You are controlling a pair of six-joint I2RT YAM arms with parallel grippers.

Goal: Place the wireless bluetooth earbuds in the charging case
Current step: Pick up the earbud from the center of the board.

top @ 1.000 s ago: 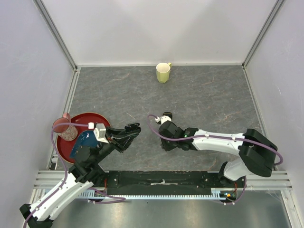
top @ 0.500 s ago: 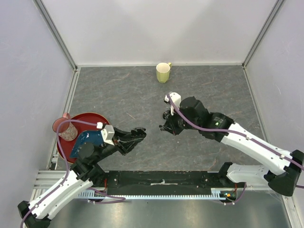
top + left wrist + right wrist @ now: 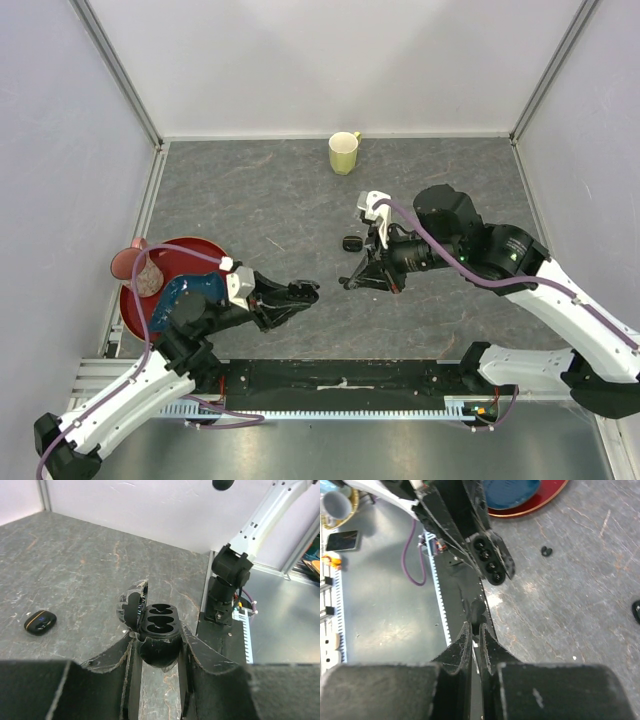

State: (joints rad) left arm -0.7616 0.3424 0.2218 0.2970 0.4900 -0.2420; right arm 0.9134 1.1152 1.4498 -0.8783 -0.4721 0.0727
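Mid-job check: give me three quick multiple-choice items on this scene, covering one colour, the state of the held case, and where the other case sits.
1. What colour is the mug?
A. red
B. pale yellow-green
C. blue

2. The case in the left gripper is:
A. open, both sockets empty
B. shut
C. open, buds seated

3. Where is the closed case?
A. inside the mug
B. in the left gripper
C. on the table

Answers:
1 B: the top view shows it pale yellow-green at the back of the table.
2 A: the left wrist view shows the lid up and two bare sockets.
3 C: it lies flat on the grey surface, held by nothing.
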